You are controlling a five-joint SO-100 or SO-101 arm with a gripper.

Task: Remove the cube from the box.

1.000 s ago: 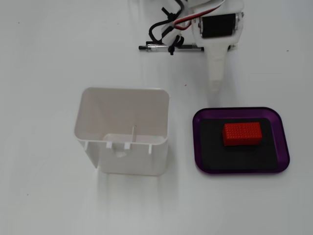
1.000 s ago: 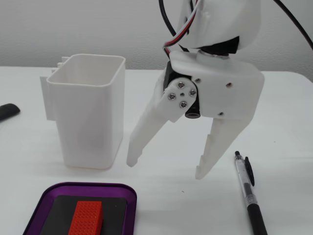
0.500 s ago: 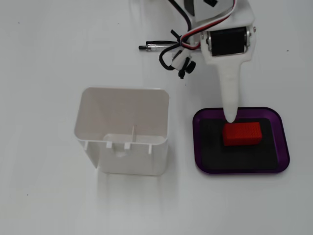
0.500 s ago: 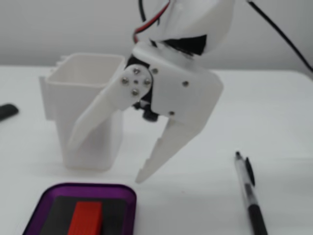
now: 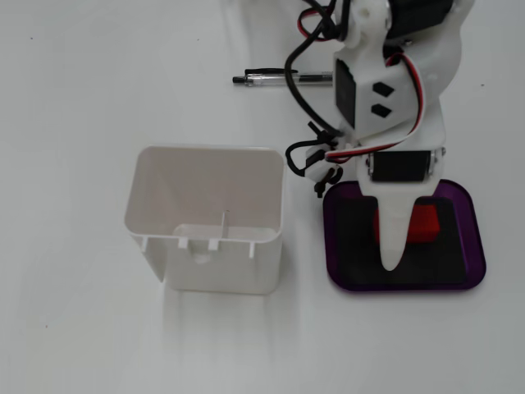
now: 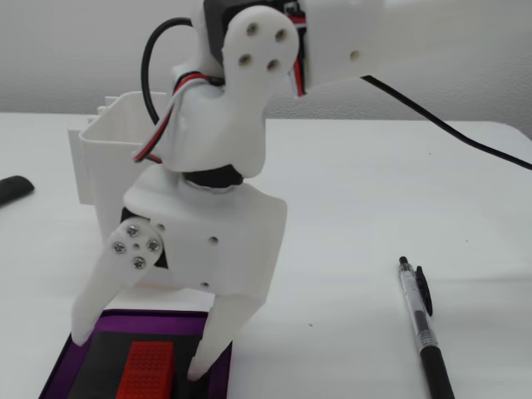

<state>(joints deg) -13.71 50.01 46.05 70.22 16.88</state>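
Cube [image 6: 146,368] lay flat on black floor of purple box [image 6: 58,366], between spread fingers [image 6: 218,342] of gripper [image 6: 137,353], untouched, nothing held. Farther back, white container [image 6: 104,145]; off right, pen [image 6: 422,328] on table [image 6: 349,216].

A small red cube [image 6: 146,367] with a studded top lies flat on the black floor of the shallow purple box [image 5: 472,238] at the lower right of a fixed view.

Studded red cube [image 6: 146,368], translucent purple box [image 5: 474,246]
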